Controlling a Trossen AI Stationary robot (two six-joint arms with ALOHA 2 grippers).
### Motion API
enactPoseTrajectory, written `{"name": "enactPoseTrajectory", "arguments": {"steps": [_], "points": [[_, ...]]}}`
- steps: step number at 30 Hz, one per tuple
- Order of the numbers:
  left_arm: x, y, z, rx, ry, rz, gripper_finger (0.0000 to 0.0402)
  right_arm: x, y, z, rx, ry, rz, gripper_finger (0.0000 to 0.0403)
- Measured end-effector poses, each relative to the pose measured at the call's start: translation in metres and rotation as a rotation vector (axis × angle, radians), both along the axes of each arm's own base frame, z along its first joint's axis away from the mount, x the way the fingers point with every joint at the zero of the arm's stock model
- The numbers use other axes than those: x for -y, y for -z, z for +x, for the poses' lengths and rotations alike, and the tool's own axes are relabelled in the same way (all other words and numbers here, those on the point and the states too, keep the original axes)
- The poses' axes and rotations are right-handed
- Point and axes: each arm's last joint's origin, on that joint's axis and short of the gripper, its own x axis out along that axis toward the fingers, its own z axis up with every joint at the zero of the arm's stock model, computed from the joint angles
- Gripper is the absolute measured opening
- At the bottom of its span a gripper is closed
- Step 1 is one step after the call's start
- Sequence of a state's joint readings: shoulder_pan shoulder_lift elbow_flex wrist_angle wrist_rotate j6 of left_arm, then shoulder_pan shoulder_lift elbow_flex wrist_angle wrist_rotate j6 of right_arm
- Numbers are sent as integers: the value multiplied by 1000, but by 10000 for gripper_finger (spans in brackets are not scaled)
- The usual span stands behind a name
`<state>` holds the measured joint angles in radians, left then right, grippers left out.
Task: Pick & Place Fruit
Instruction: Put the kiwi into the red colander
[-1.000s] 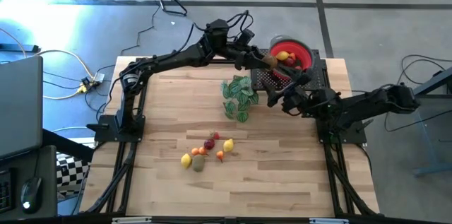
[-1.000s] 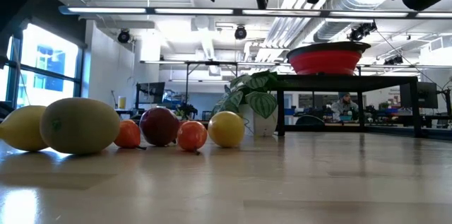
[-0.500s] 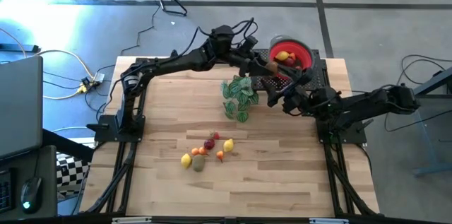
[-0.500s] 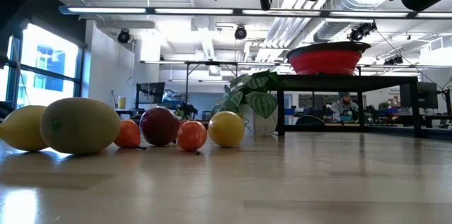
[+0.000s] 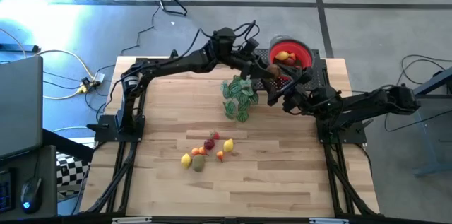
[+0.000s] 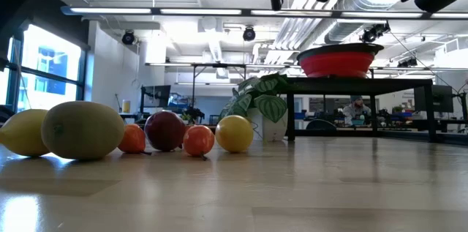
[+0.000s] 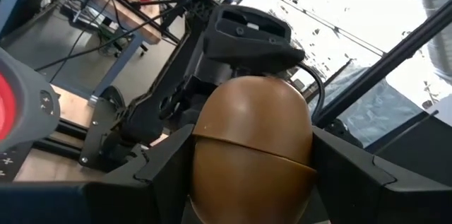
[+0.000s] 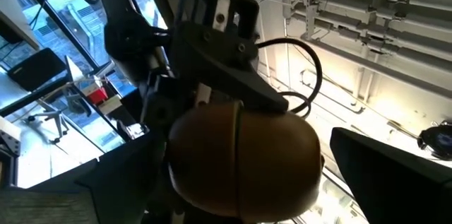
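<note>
Brown filled the middle of the view through both wrist cameras: a brown fruit (image 7: 254,150) sat clamped between the left fingers (image 7: 169,164), parted just enough to take it. My left gripper (image 5: 274,71) hung near the red bowl (image 5: 304,49) on its black stand (image 5: 318,70), meeting the right gripper (image 5: 286,91) beside the plant (image 5: 239,97). The right fingers (image 8: 395,174) stood spread wide on either side of that same fruit (whether they touched it, I could not tell). The bowl already held a yellow and a red piece (image 5: 284,57). The other fruits (image 5: 205,152) lay clustered on the wooden desk (image 5: 282,174), lemons (image 6: 234,133), orange and red ones together, well apart from the bowl.
</note>
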<state>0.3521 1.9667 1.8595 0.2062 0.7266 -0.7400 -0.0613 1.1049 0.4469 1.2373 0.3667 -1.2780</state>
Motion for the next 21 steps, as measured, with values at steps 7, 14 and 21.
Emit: {"name": "enactPoseTrajectory", "arguments": {"steps": [7, 14, 21], "points": [[0, 0, 0, 2, -5, 2, 239, 1, 0, 0, 1, 4, 1, 396], [0, 0, 0, 2, -5, 2, 239, 1, 0, 0, -5, 4, 2, 342], [-1, 0, 0, 5, -9, 8, 239, 1, 1, 0, -7, 4, 1, 305]]}}
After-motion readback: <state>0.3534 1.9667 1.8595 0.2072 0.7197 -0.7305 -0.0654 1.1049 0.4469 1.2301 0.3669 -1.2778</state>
